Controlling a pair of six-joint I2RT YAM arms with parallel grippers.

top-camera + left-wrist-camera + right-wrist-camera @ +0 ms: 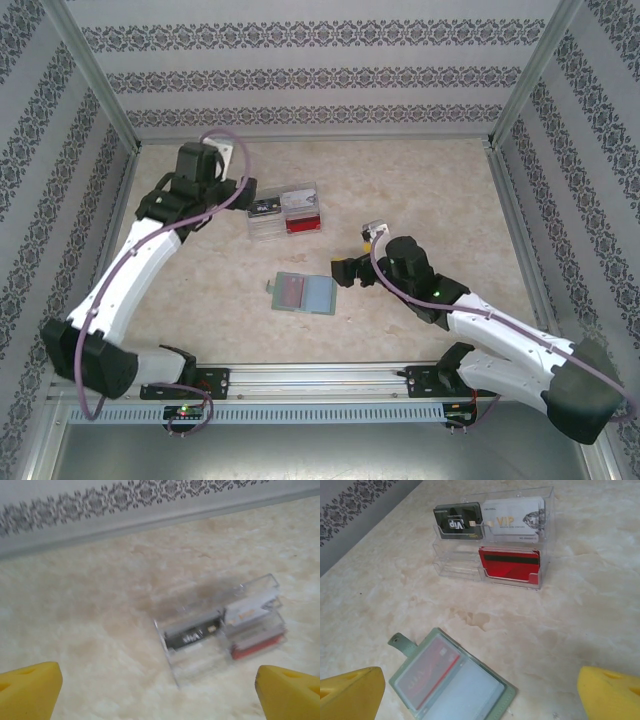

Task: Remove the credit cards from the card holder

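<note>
The card holder (303, 293) lies open and flat on the table, grey-green with a small side tab (402, 644). A reddish credit card (427, 672) sits under the clear pocket of its left half. The right half looks pale; I cannot tell whether it holds a card. My right gripper (480, 695) hovers open just right of the card holder (451, 684), empty, and shows from above as the right gripper (352, 262). My left gripper (159, 695) is open and empty, left of a clear plastic box (220, 630); from above the left gripper (236, 190) is near the box's left end.
The clear plastic box (492, 535) stands behind the card holder and holds a black card (457, 521), a white VIP card (514, 520) and a red card (510, 565). Patterned walls close in the back and sides. Bare marbled tabletop (420, 190) lies around both things.
</note>
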